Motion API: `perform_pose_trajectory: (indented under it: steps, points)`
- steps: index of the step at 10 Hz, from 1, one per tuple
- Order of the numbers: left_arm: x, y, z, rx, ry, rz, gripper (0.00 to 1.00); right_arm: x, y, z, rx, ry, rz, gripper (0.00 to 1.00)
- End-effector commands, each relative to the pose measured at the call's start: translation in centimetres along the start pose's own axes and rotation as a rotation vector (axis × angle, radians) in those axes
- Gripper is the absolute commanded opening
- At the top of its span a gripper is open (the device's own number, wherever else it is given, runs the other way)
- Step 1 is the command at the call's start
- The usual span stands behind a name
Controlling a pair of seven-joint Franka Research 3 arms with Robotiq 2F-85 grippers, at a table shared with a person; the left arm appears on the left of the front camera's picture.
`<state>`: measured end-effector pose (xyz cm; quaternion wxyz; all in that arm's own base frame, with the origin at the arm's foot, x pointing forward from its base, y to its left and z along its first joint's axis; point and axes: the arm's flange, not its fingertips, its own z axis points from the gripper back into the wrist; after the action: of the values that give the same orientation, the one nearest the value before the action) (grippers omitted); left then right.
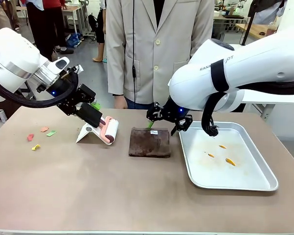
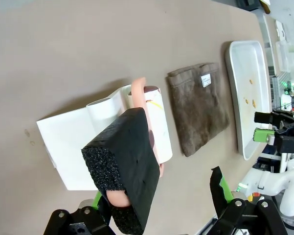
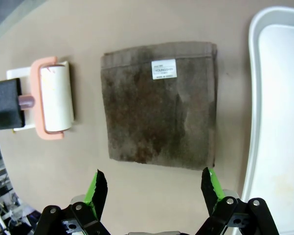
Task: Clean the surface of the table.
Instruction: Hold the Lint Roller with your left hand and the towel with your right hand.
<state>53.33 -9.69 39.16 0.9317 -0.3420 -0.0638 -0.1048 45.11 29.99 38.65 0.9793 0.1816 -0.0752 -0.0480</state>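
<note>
The table spreads wide across the front view, its brown top carrying everything else. The left gripper reaches in over the table's left half with its fingers spread. The black foam handle of a lint roller lies between them. In the left wrist view the handle sits close against one finger, while the other finger stands well clear of it, so the handle is not pinched. The roller's white drum, in a pink frame, rests on a white stand that sits on the table. A few small coloured scraps, red, orange, green and yellow, lie near the table's left edge, well apart from the roller. A folded brown cloth with a white label lies flat near the middle, between the roller and a silver tray. The right gripper hangs over the cloth's far edge, its jaws wide apart and holding nothing; in the right wrist view its green pads frame the cloth's width. The tray sits on the table's right half, just beside the cloth, with some small orange bits in it. A person in a pale coat stands at the far side.
</note>
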Motion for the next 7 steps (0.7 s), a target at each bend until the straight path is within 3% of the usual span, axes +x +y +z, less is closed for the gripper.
perform_pose_trajectory:
  steps: [1, 7]
  points:
    - [0.0, 0.0, 0.1, 0.0, -0.003, -0.002, 1.0, 0.0, 0.0, 0.1, 0.002, -0.001, 0.001, 1.0]
    - [-0.5, -0.1, 0.4, -0.002, 0.02, -0.045, 1.0, 2.7, 0.3, -3.6, -0.096, 0.036, -0.044, 1.0]
